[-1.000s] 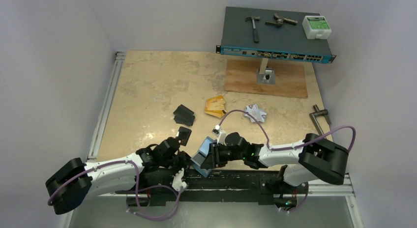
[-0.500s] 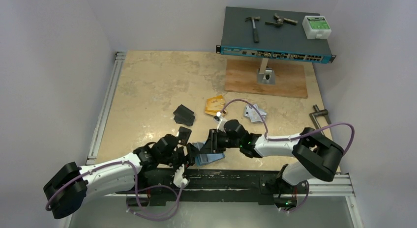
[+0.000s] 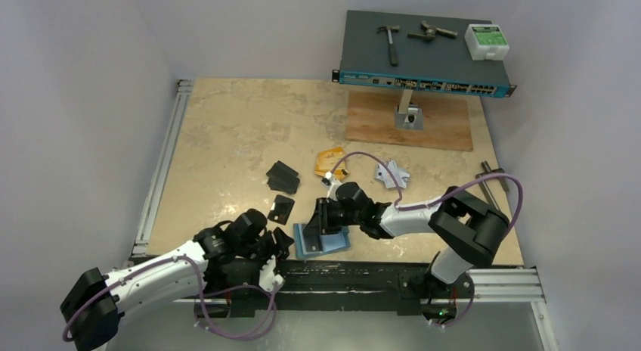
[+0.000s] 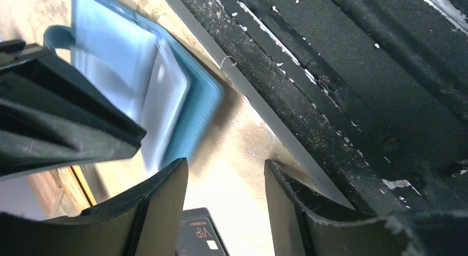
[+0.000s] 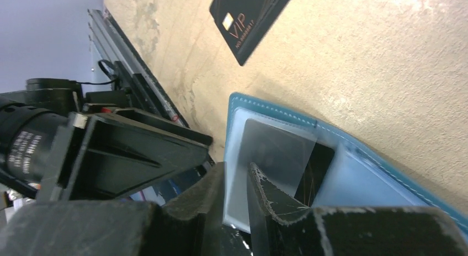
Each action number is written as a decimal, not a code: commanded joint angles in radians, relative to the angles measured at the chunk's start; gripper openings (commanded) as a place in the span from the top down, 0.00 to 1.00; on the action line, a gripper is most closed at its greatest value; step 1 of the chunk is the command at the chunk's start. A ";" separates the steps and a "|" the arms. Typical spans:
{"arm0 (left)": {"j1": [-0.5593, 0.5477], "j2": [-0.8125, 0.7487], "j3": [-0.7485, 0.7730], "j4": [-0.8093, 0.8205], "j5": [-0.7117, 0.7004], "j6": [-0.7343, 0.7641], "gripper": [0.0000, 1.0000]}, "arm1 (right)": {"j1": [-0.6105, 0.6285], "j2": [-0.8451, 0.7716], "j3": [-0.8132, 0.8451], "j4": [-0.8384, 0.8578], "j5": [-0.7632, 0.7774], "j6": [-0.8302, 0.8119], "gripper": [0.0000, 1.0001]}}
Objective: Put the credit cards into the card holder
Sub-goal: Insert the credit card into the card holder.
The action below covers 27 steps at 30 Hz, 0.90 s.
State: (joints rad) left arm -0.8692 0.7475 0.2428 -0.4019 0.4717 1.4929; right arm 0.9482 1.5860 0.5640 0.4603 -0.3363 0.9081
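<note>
My right claw [image 5: 236,173] is part shut just above the open wallet [image 3: 336,243], a black card [image 5: 317,170] in its pocket, just beyond the black rail [image 3: 363,274], while my left claw [image 4: 225,173] gapes empty near that rail.

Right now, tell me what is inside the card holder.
A black card shows through the card holder's clear pocket. The right gripper hides the pocket's far end; other cards cannot be told.

I find the card holder [image 3: 336,242] hemmed in by my right gripper [image 3: 321,217] above it, my left gripper [image 3: 280,242] just beside it, a black card [image 3: 281,208] near and the base rail [image 3: 363,274] along its near side, with bare table [image 3: 227,132] farther left.
</note>
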 commanded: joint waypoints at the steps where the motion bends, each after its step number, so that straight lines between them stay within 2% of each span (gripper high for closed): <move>1: 0.021 -0.035 0.018 -0.053 0.026 -0.023 0.47 | 0.014 0.047 0.007 0.037 -0.011 0.004 0.80; 6: 0.040 -0.036 -0.013 0.038 0.030 -0.001 0.47 | 0.024 0.094 0.049 0.030 -0.024 0.002 0.80; 10: 0.041 0.018 -0.014 0.145 0.045 0.012 0.48 | 0.024 0.074 0.071 0.012 -0.023 -0.006 0.72; 14: 0.041 0.108 0.019 0.184 0.074 0.056 0.47 | 0.024 0.026 0.074 -0.044 0.010 -0.008 0.66; 19: 0.057 0.221 0.123 0.073 0.134 0.136 0.50 | 0.024 -0.040 0.025 -0.065 0.047 0.031 0.59; 24: 0.059 0.275 0.153 0.022 0.154 0.197 0.51 | 0.023 -0.116 -0.011 -0.098 0.074 0.047 0.50; 27: 0.059 0.295 0.172 -0.021 0.138 0.220 0.52 | 0.015 -0.142 -0.032 -0.111 0.077 0.059 0.49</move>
State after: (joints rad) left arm -0.8162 1.0222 0.3706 -0.3447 0.5617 1.6432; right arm 0.9684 1.4860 0.5556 0.3748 -0.2943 0.9424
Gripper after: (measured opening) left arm 0.490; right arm 0.504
